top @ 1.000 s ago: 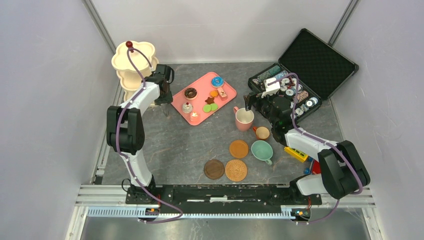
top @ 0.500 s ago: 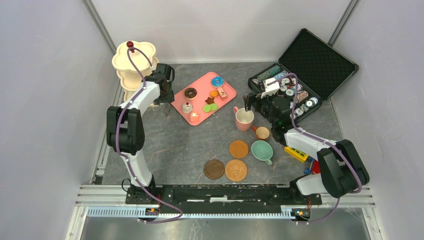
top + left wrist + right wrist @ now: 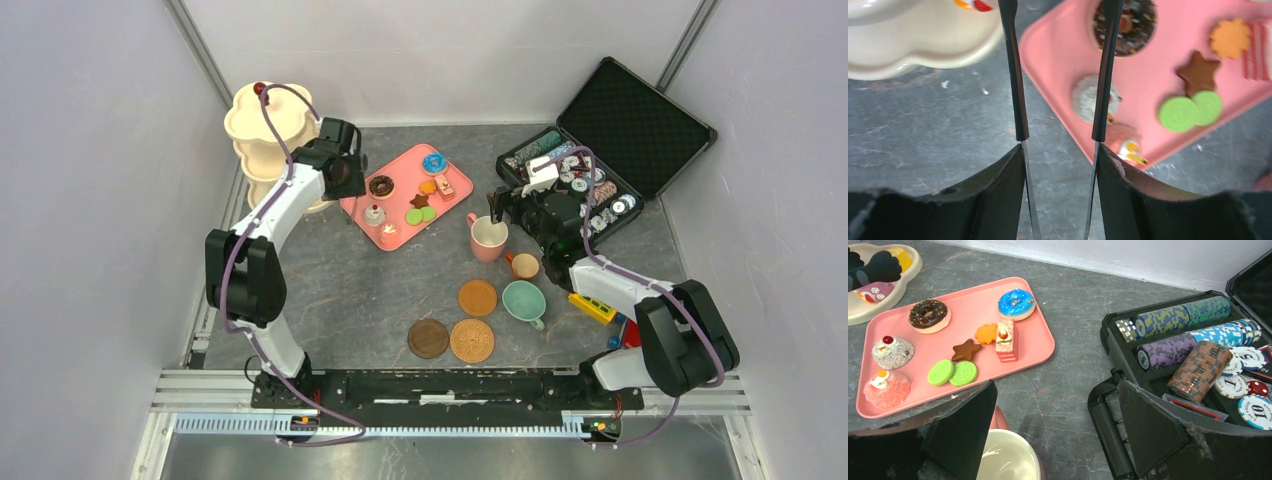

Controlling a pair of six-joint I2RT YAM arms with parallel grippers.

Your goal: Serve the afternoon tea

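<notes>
My left gripper (image 3: 347,188) hangs over the left end of the pink tray (image 3: 400,200), beside the cream three-tier stand (image 3: 262,125). Its thin fingers (image 3: 1014,90) stand apart with nothing between them. Under them lie a white cake (image 3: 1086,97) and a chocolate doughnut (image 3: 1137,25). Pastries also sit on the stand's low tier (image 3: 870,310). My right gripper (image 3: 1055,425) is open just above the pink cup (image 3: 1008,457). The brown cup (image 3: 524,266), the teal cup (image 3: 523,300) and three round coasters (image 3: 478,297) lie nearer the front.
An open black case of poker chips (image 3: 590,175) stands at the back right, its handle (image 3: 1108,435) close to my right finger. A yellow gridded block (image 3: 593,308) lies by the right arm. Walls close in the left, back and right sides.
The left arm has swung right, from beside the stand to over the tray's left end, and its fingers have spread wider. The right arm has not moved.
</notes>
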